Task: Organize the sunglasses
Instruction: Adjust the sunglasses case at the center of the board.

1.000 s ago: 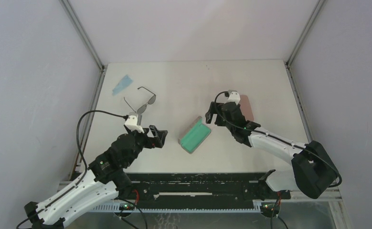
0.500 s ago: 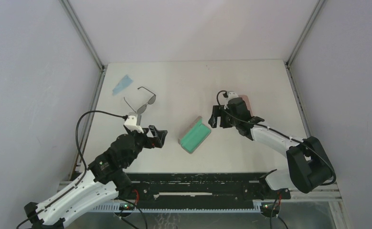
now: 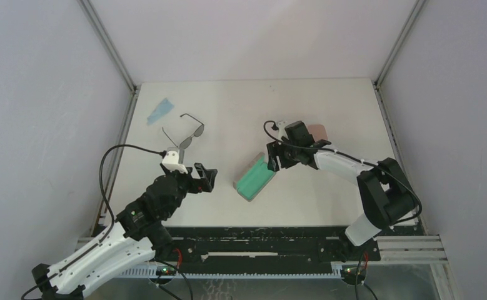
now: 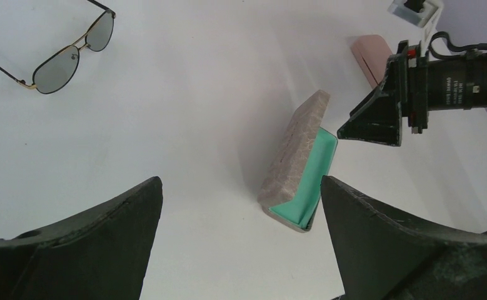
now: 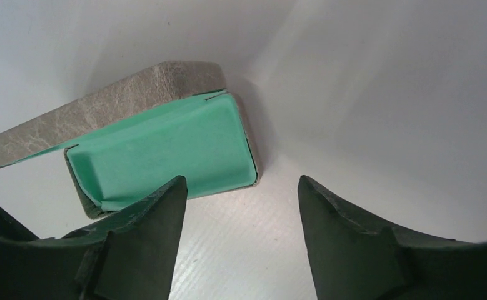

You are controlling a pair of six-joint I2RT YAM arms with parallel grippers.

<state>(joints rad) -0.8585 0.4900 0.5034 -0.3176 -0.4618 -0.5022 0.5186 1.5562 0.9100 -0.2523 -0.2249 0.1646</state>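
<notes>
Teal-lined case (image 5: 165, 150) fronts the parted right gripper (image 5: 240, 187), whose camera misses the sunglasses (image 4: 56, 67) beyond the splayed left gripper (image 4: 240, 187).

White flat tabletop (image 3: 328, 106), four items laid on it.
A thin black wire-framed pair of sunglasses (image 3: 187, 134) and a light blue cloth (image 3: 160, 110) are placed far left; an opened grey-brown oblong case with green lining (image 3: 254, 177) is set centrally, and a pink oblong case (image 3: 319, 130) is seen behind it to the right.

Overhead rear view; two close wrist views; open case (image 3: 254, 177) in all
</notes>
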